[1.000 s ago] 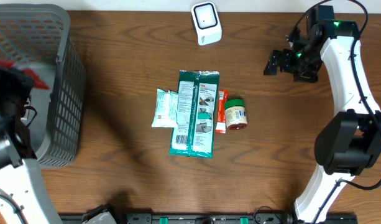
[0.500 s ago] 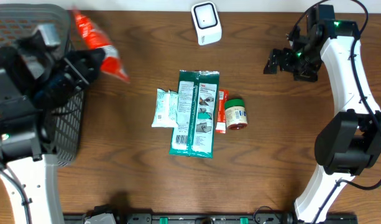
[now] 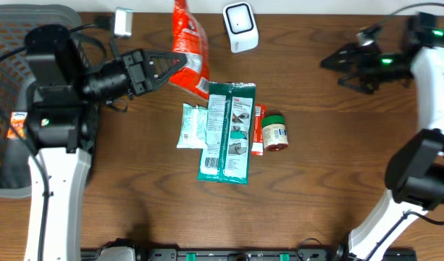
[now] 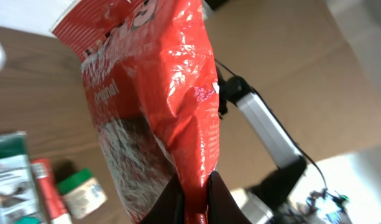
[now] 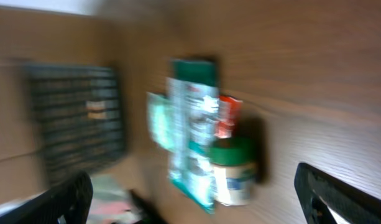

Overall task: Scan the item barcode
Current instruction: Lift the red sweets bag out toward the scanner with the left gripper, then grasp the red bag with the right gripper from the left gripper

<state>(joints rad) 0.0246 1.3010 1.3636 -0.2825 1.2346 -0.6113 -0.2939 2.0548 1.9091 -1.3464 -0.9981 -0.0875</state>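
Overhead, left gripper (image 3: 172, 65): the jaws are closed on the left edge of a red snack bag (image 3: 191, 49), held up above the counter (image 3: 337, 167) beside the wire basket (image 3: 4, 65).
Overhead, bag axis: its length runs from the far edge of the counter toward the near side, slightly slanted. The jaws come in from its left and pinch that edge near the middle.
Overhead, barcode scanner (image 3: 240, 27): a white unit standing just right of the bag's far end, close by but apart from it. The left arm is much the nearer arm.
Overhead, right gripper (image 3: 332, 62): raised well to the right of the scanner, jaws spread wide, holding nothing.
Overhead, other stock: a green pouch (image 3: 227, 130), a pale packet (image 3: 190, 125), a slim red packet (image 3: 257, 132) and a green-lidded jar (image 3: 274, 133) lie together mid-counter.
Left wrist, grip: both jaws press on the crumpled red film, and the bag stretches away from them. No barcode is legible on the face shown.
Right wrist, fingertips (image 5: 66, 199): set far apart at the frame's lower corners, with nothing between them. The view is blurred, but the mid-counter items and the basket can be made out.
Judgement, next move: the bag probably needs to shift right and turn its printed code toward the scanner's face.
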